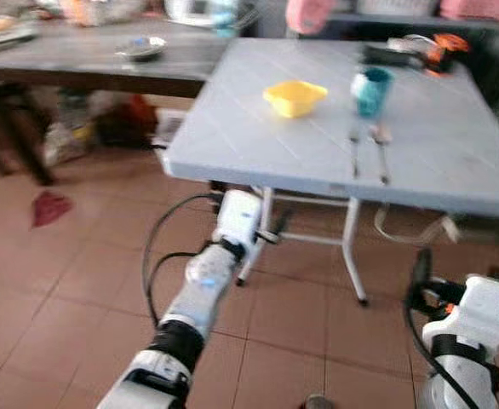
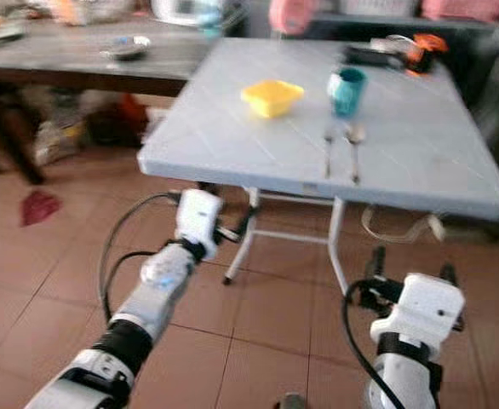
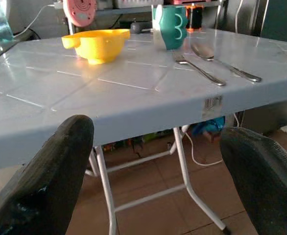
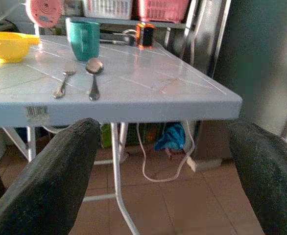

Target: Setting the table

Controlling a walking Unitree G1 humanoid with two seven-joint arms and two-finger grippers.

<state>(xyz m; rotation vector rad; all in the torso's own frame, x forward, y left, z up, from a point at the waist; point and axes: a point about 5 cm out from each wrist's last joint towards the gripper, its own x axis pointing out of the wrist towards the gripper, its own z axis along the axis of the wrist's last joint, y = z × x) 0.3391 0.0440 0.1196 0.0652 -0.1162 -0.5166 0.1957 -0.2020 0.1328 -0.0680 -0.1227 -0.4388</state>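
Up close, barcode sticker [image 3: 212,103] on table [image 3: 133,93] edge; both hands spread, empty.

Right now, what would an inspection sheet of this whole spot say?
Surface: grey folding table, barcode sticker on its front edge.
Job's things: yellow bowl, teal cup, fork and spoon lying side by side before the cup.
Clutter: orange and black gadget at the far edge.
Grippers: left gripper and right gripper both in front of the table's edge, jaws open, holding nothing.
Cables: black cables looping along the left arm; white cord hanging under the table.
Surroundings: tiled floor, dark side table, red scrap on the floor.
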